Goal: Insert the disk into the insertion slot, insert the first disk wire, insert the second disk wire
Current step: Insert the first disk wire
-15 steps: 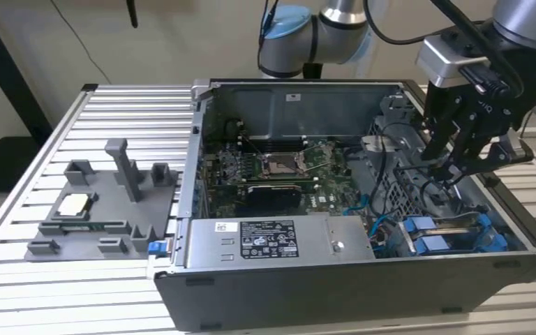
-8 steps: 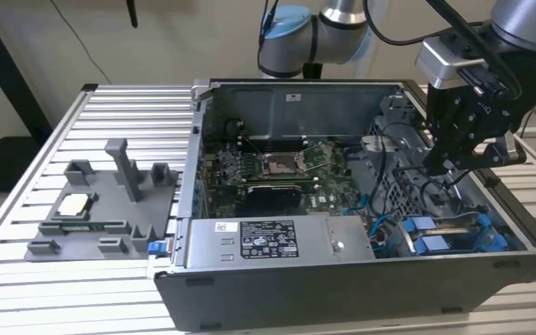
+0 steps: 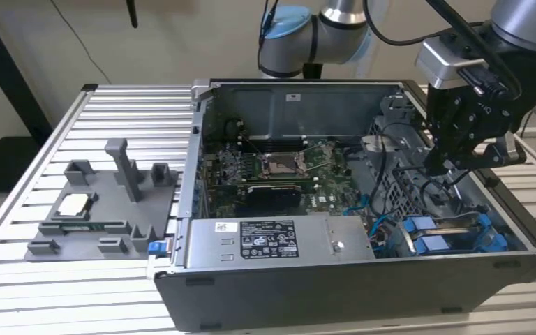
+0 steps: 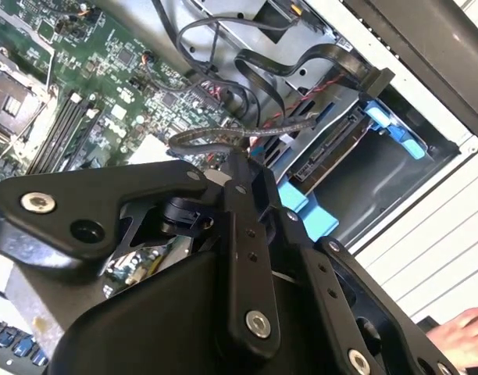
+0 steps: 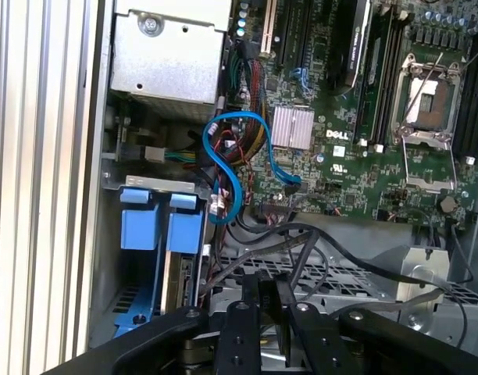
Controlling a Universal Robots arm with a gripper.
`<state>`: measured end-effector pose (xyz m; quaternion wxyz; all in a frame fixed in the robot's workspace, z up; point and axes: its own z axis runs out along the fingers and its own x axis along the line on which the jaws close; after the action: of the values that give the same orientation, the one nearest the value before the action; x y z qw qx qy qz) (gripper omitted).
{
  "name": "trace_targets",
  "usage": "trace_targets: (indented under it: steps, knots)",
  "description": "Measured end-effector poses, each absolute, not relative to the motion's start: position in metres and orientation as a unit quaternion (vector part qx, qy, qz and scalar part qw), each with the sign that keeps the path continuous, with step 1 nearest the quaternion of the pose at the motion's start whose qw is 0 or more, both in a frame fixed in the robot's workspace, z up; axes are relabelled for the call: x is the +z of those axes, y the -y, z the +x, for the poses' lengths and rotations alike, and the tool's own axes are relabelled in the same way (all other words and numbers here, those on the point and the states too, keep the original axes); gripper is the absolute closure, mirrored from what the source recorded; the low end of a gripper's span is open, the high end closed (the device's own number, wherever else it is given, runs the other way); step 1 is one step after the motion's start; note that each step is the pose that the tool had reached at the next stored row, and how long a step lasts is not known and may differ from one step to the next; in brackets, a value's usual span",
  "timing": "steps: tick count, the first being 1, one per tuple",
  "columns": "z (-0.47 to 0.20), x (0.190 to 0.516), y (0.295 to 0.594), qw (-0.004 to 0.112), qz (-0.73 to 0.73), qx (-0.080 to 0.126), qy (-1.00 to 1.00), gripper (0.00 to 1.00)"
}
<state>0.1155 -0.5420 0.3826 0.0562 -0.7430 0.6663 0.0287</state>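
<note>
The disk (image 4: 330,150) lies inside the insertion slot (image 3: 447,236), the grey drive bay at the case's near corner on the exterior view's right. Its bright blue carrier (image 5: 184,232) shows at the bay mouth, beside another blue carrier (image 5: 137,228). My gripper (image 3: 435,166) hangs inside the case just above and behind that bay. In the second wrist view my gripper (image 4: 237,158) is shut on a flat grey disk wire (image 4: 219,139), which curls across the fingertips. Black cables loop between the fingers (image 5: 253,306) and the bay.
A silver labelled power-supply box (image 3: 268,241) fills the case's front. The green motherboard (image 3: 278,171) lies behind it, with a blue cable (image 5: 231,156) looping over it. A grey fixture plate (image 3: 100,209) sits on the slatted table (image 3: 63,293). A person's hand (image 4: 461,336) shows outside the case.
</note>
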Motion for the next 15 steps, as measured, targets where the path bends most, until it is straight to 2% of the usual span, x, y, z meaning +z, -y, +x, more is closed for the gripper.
trace_targets:
  steps: [6, 15]
  knots:
    - [0.120, 0.381, 0.547, 0.054, -0.742, 0.031, -0.667, 0.80]
    - [0.121, 0.377, 0.570, 0.043, -0.741, 0.043, -0.669, 0.80]
